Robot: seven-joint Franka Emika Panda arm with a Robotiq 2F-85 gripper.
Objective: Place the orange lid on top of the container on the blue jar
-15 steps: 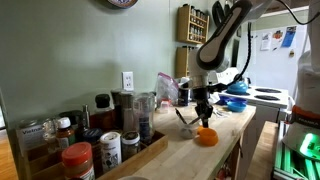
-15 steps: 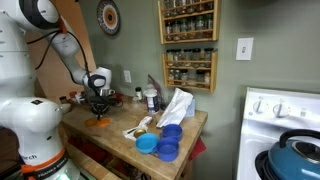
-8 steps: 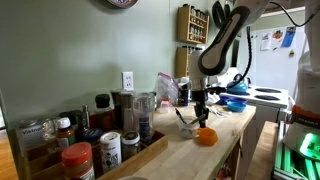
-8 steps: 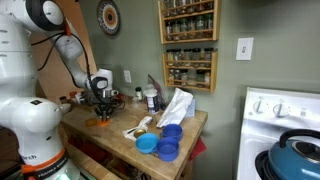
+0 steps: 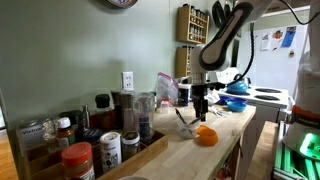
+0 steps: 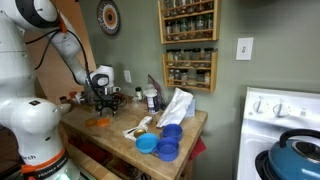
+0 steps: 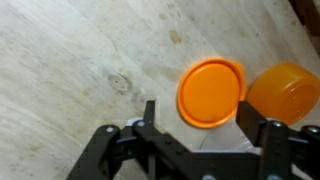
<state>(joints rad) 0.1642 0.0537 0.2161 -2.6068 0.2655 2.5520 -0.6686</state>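
Observation:
The orange lid (image 7: 210, 93) lies flat on the wooden counter (image 7: 70, 60), touching an orange round container (image 7: 285, 92) on its right. My gripper (image 7: 211, 121) hangs just above the lid, open, with nothing between its fingers (image 7: 150, 112). In both exterior views the gripper (image 5: 200, 108) (image 6: 103, 98) stands a little above the orange pieces (image 5: 205, 136) (image 6: 97, 122). Blue bowls (image 6: 169, 138) stand side by side at the far end of the counter, also seen as blue shapes (image 5: 236, 101) beyond the arm.
A wooden tray of spice jars (image 5: 95, 148) with a red-lidded jar (image 5: 78, 158) takes up the near end of the counter. A crumpled white bag (image 6: 176, 106) lies by the blue bowls. Spice racks (image 6: 190, 40) hang on the wall; a stove (image 6: 285, 125) stands beyond.
The gripper was shut down at the orange pieces; it has since opened and risen a little, leaving them on the counter.

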